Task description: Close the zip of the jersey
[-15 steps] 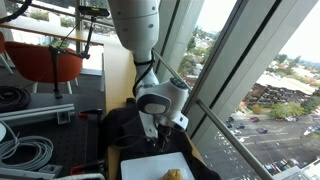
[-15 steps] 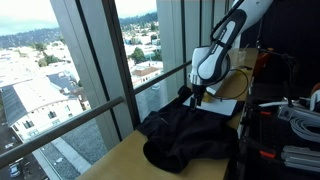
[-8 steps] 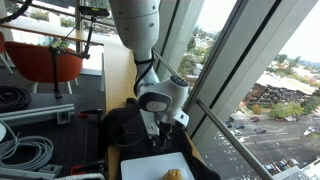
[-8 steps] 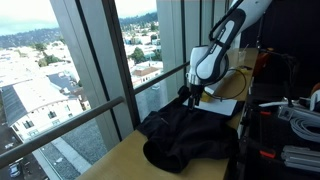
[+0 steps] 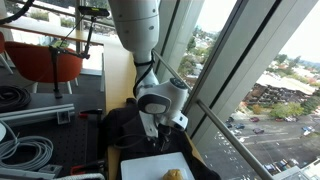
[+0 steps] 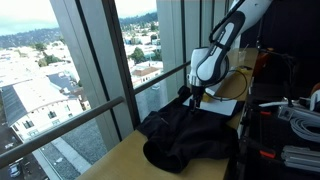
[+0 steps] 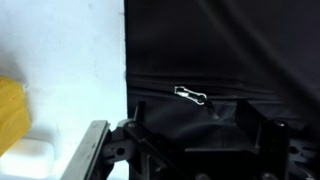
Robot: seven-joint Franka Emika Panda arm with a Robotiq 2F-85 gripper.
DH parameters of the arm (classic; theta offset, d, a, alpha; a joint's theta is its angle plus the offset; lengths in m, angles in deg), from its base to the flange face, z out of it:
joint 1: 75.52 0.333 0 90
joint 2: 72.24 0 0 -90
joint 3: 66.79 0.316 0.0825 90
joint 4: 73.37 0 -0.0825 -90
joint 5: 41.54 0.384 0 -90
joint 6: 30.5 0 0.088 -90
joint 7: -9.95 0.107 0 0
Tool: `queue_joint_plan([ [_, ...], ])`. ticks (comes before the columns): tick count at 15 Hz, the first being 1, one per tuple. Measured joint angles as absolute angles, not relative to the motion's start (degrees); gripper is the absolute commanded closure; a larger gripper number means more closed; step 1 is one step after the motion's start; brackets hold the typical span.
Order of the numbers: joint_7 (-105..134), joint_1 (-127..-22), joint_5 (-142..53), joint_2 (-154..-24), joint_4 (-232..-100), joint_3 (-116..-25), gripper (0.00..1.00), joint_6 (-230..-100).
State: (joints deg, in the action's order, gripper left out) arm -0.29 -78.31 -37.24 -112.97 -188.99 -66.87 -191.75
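Note:
The black jersey (image 5: 125, 128) lies rumpled on the table by the window; it also shows in an exterior view (image 6: 185, 135) and fills most of the wrist view (image 7: 220, 50). The zip (image 7: 250, 97) runs as a thin dark line across the fabric, with a small silver pull (image 7: 190, 96). My gripper (image 7: 195, 122) is low over the jersey, its two dark fingers spread apart, with the pull just beyond and between their tips. It is open and holds nothing. It also shows in both exterior views (image 5: 155, 132) (image 6: 197, 98).
A white tray (image 5: 150, 165) (image 7: 60, 60) lies right beside the jersey with a yellow object (image 7: 8, 110) in it. Tall window glass and its metal frame (image 6: 100, 70) stand close beside the table. Coiled cables (image 5: 20, 150) lie on the far side.

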Motion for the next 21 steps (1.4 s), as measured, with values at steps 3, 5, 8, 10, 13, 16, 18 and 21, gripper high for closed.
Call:
queue_joint_plan([
  [3, -0.1, -78.4, -37.2, -113.1, -189.0, -67.2, 0.64, -191.7],
  [5, 0.0, -78.4, -37.2, -113.1, -189.0, -67.4, 0.8, -191.7],
  [8, 0.2, -78.3, -37.2, -113.1, -189.3, -67.4, 0.99, -191.7],
  [10, 0.4, -78.2, -37.2, -113.1, -189.3, -67.4, 1.0, -191.7],
  [13, 0.6, -77.9, -37.5, -113.1, -189.3, -67.4, 0.98, -191.7],
  [16, 0.7, -77.8, -38.1, -113.1, -189.3, -67.4, 0.98, -191.7],
  [18, 0.8, -77.5, -38.6, -113.1, -189.3, -67.6, 0.98, -191.7],
  [21, 1.7, -76.5, -40.2, -113.1, -189.2, -68.0, 0.98, -191.7],
])
